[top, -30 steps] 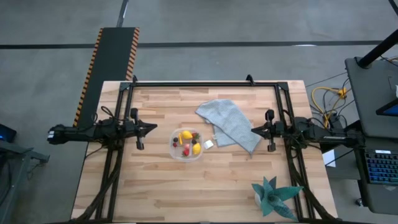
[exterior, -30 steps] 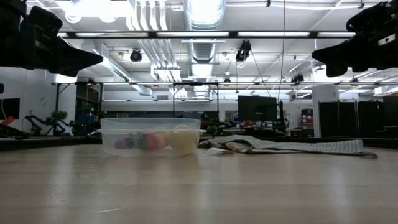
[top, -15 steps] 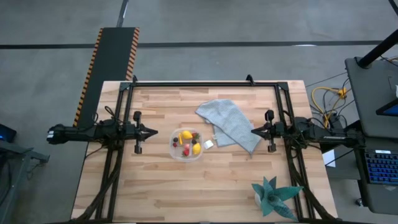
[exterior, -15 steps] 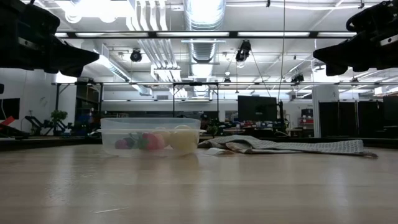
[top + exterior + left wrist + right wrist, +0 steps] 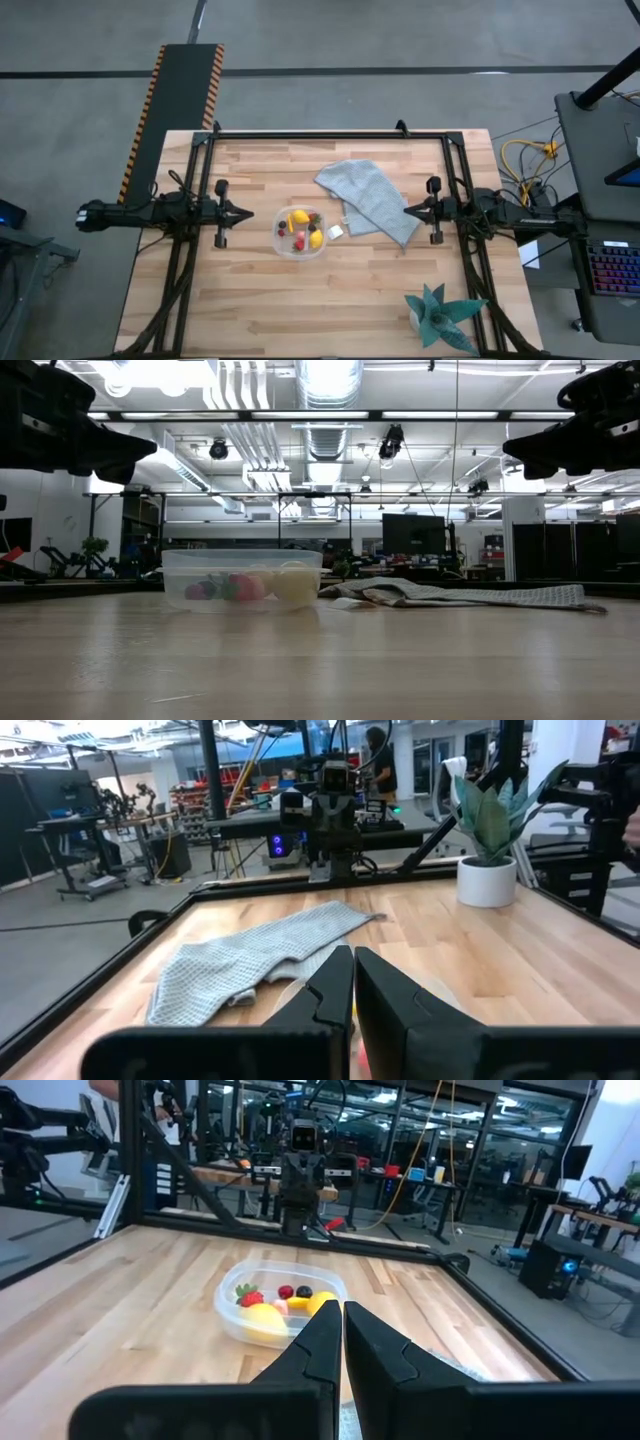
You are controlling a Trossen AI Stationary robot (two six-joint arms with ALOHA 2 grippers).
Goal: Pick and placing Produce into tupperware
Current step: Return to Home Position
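The tupperware (image 5: 300, 254) is a small clear container standing on its base mid-table, also in the low view (image 5: 180, 575) and right wrist view (image 5: 228, 1295). The produce (image 5: 300, 226) lies inside it: yellow lemons (image 5: 262, 1318), red berries (image 5: 250, 1296) and dark round pieces (image 5: 303, 1291). My left gripper (image 5: 248, 212) hovers shut, left of the container and above the table (image 5: 150, 453). My right gripper (image 5: 405, 211) hovers shut to the right, over the cloth's edge. Each wrist view shows its own fingers together: left gripper (image 5: 353, 982), right gripper (image 5: 341, 1330).
A grey-blue cloth (image 5: 368, 198) lies crumpled right of and behind the container, with a small white tag (image 5: 334, 232) between them. A teal spiky plant in a white pot (image 5: 440, 315) stands at the near right corner. Dark frame rails run along the table's far, left and right edges.
My left gripper has shifted slightly toward the table's near edge, staying shut and at the same height. The container, produce and cloth have not moved.
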